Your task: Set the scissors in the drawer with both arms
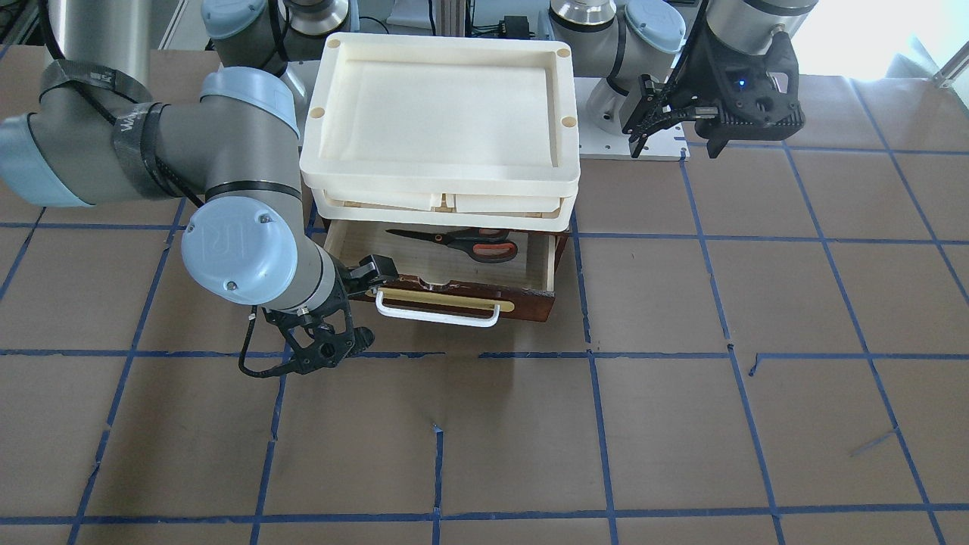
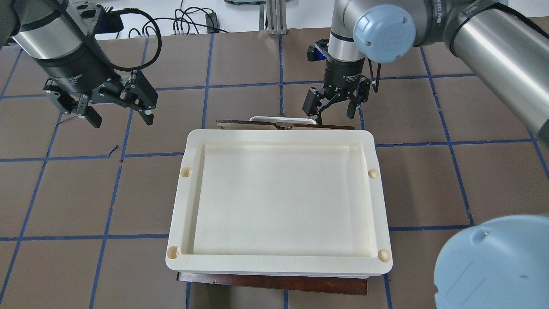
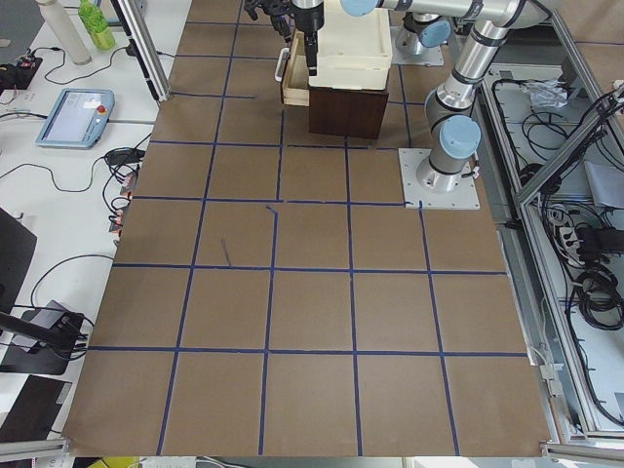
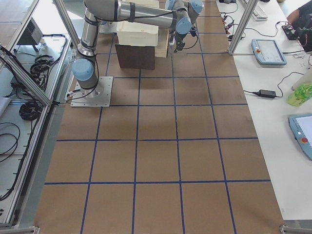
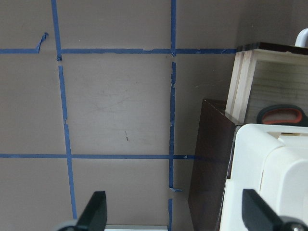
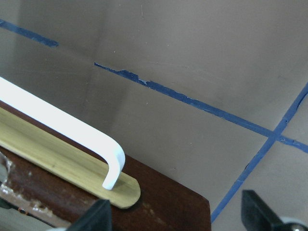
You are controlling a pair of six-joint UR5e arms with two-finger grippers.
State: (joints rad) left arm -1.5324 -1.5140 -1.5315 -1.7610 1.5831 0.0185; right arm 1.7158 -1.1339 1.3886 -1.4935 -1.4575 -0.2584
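The scissors lie flat inside the pulled-out drawer, blades toward the view's left. Their red-orange handle loop also shows in the left wrist view. My right gripper is open and empty at the end of the drawer front, beside the white bar handle. In the overhead view it hangs just past the drawer front. The right wrist view shows the handle and brass plate close below. My left gripper is open and empty, raised off to the side of the drawer.
Stacked cream plastic trays sit on the dark cabinet above the drawer and hide most of it from overhead. The brown table carries a blue tape grid. The left arm's base plate stands near the cabinet.
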